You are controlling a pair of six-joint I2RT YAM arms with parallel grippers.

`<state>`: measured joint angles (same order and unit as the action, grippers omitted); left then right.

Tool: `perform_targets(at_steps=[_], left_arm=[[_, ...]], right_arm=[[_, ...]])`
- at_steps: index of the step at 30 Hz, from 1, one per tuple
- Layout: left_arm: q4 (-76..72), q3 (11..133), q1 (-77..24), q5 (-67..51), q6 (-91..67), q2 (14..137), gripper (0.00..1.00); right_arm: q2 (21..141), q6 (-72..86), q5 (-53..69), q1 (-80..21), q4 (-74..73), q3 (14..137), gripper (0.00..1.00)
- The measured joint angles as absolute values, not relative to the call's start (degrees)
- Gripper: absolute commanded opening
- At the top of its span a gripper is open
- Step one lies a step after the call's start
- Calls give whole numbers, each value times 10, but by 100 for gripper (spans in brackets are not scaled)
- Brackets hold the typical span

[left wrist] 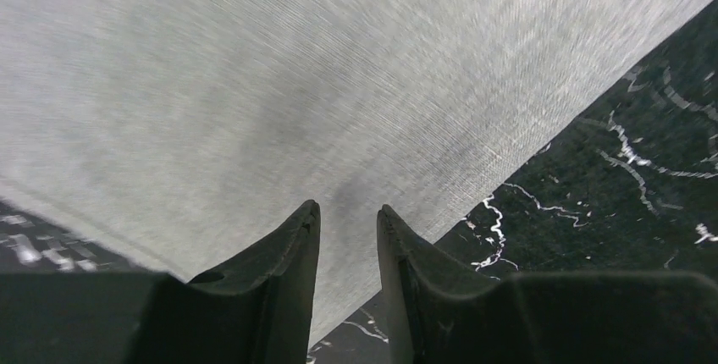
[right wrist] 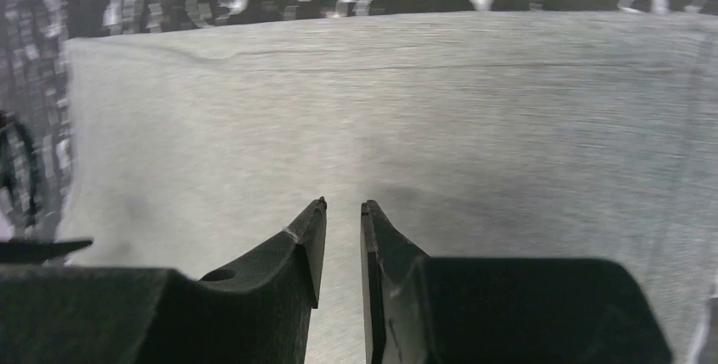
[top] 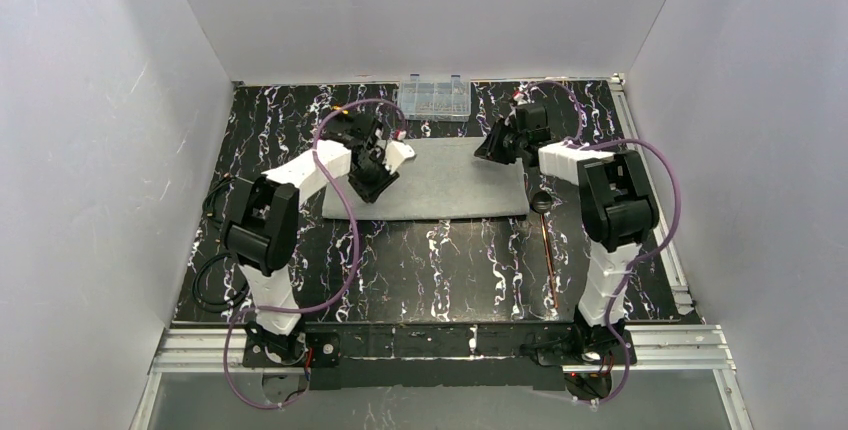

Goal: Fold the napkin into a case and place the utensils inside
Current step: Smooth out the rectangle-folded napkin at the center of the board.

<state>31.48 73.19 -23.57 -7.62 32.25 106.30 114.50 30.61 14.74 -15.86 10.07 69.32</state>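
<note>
The light-grey napkin [top: 450,185] lies flat on the black marbled table as a wide folded rectangle. My left gripper [top: 367,190] hovers over its left end, jaws a little apart with nothing between them; in the left wrist view [left wrist: 347,207] the cloth [left wrist: 296,85] fills the frame and its edge runs past the fingertips. My right gripper [top: 491,148] is over the napkin's far right corner, jaws narrowly apart and empty [right wrist: 343,203] above the cloth [right wrist: 381,102]. The copper utensils [top: 546,250] lie right of the napkin, with the dark spoon head [top: 541,200] at its near right corner.
A clear plastic compartment box [top: 434,97] stands at the back edge behind the napkin. Purple cables loop from both arms over the table sides. White walls enclose the table on three sides. A metal rail [top: 640,150] runs along the right edge.
</note>
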Motion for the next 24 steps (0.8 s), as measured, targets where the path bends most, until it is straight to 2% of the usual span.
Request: perform_targets(at_steps=[5,12,16,24], left_arm=[[344,817,-226,-112,284,1031,30],[369,782,-218,-203,246,959,25],[395,763,-198,-242,227,1013,23],[453,801,-143,-339,198,1121,17]], right_arm=[[1083,328,190,-189,93,689,24],[1080,388,326,-283,121,684,19],[1132,405,388,-322,111,693,17],[1195,415,449,-319,73,698,14]])
